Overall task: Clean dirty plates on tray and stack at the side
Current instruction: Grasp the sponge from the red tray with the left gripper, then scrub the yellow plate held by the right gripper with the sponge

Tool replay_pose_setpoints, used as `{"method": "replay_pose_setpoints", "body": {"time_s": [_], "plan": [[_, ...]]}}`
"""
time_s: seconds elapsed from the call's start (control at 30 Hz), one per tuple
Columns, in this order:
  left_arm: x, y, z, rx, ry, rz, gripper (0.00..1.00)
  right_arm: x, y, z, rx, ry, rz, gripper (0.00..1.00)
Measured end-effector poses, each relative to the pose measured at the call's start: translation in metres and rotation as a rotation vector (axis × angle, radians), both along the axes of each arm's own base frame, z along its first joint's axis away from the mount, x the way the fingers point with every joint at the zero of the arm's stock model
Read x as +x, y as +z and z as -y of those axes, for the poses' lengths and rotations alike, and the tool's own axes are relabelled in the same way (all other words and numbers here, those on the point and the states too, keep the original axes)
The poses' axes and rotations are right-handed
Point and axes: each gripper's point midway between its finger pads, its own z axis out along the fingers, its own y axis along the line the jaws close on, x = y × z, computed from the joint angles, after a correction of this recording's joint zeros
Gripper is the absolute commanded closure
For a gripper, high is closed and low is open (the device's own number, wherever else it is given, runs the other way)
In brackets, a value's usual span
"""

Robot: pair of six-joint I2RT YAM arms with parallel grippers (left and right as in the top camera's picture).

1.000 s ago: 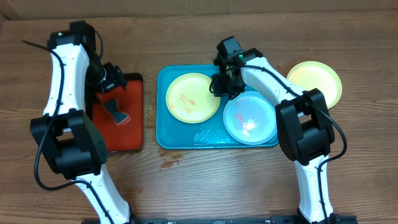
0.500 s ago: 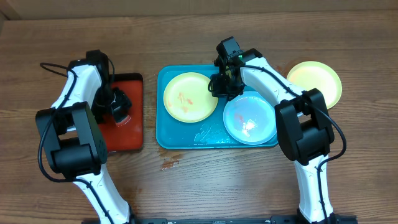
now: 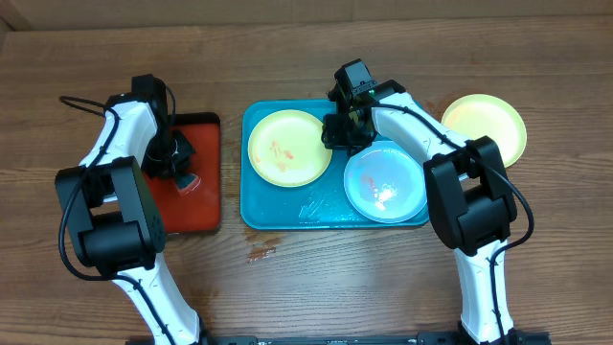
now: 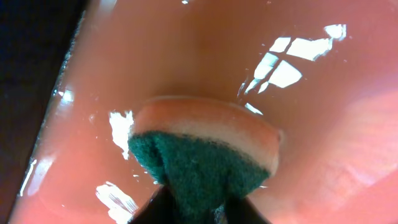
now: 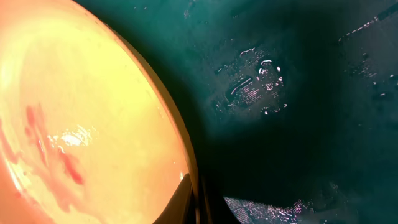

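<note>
At the left of the overhead view, the left gripper (image 3: 181,165) is down over a red tray (image 3: 196,206) with a black rim, which lies on the wooden table (image 3: 335,278). Its fingers are closed narrowly on a sponge (image 3: 186,181). From the left wrist camera the sponge (image 4: 205,149) fills the middle of the frame. Its dark green scouring side faces the camera, with a pale foam layer above it. The dark fingers (image 4: 149,208) pinch it from the bottom edge. The red tray (image 4: 323,137) under it is wet and shows bright glare.

Centre frame overhead, the blue tray (image 3: 273,209) holds two plates. A yellow plate (image 3: 290,148) with red smears lies in its left half. A pale plate (image 3: 385,182) with a small red smear lies in its lower right part. The two plates sit just beside each other. A second yellow plate (image 3: 484,126) lies off the blue tray, on the table at the upper right.

The right gripper (image 3: 340,132) is at the right edge of the yellow plate on the tray. From the right wrist camera, the yellow plate (image 5: 74,124) fills the left of the frame, red streaks on its surface. The wet blue tray (image 5: 280,124) fills the right. At the bottom edge the right gripper (image 5: 193,205) has its fingers close together, with the plate's rim between them.
</note>
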Motion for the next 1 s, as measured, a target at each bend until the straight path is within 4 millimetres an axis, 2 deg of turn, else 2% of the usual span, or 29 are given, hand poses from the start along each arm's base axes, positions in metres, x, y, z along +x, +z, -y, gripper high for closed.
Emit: {"method": "replay_pose_setpoints", "body": {"time_s": [0.1, 0.23, 0.3, 0.4, 0.5, 0.57, 0.7, 0.83, 1.0], "plan": [[-0.001, 0.0, -0.001, 0.007, -0.005, -0.005, 0.96, 0.0, 0.0, 0.0, 0.001, 0.0, 0.0, 0.96], [-0.014, 0.008, 0.0, 0.001, -0.009, -0.072, 0.96, 0.0, 0.0, 0.0, 0.001, 0.0, 0.0, 0.96], [-0.014, 0.021, 0.0, -0.001, -0.01, -0.087, 0.96, 0.0, 0.0, 0.0, 0.0, 0.0, -0.002, 0.96], [-0.002, 0.047, -0.002, 0.003, -0.01, -0.062, 0.96, -0.005, 0.001, 0.003, -0.02, -0.001, -0.021, 0.96], [0.009, 0.072, -0.004, 0.008, -0.01, -0.029, 0.96, -0.012, 0.003, 0.014, -0.09, -0.011, -0.045, 0.96], [0.013, 0.079, -0.004, 0.006, -0.01, -0.01, 0.96, -0.016, 0.004, 0.022, -0.156, -0.025, -0.047, 0.96], [0.012, 0.076, 0.0, -0.014, -0.01, -0.014, 0.96, -0.015, 0.005, 0.03, -0.248, -0.04, -0.011, 0.96], [0.001, 0.068, 0.003, -0.032, -0.017, -0.057, 0.96, -0.014, 0.006, 0.029, -0.286, -0.05, 0.016, 0.96], [0.003, 0.069, 0.012, -0.085, -0.055, -0.046, 0.96, -0.011, 0.007, 0.022, -0.282, -0.044, 0.042, 0.96]]}}
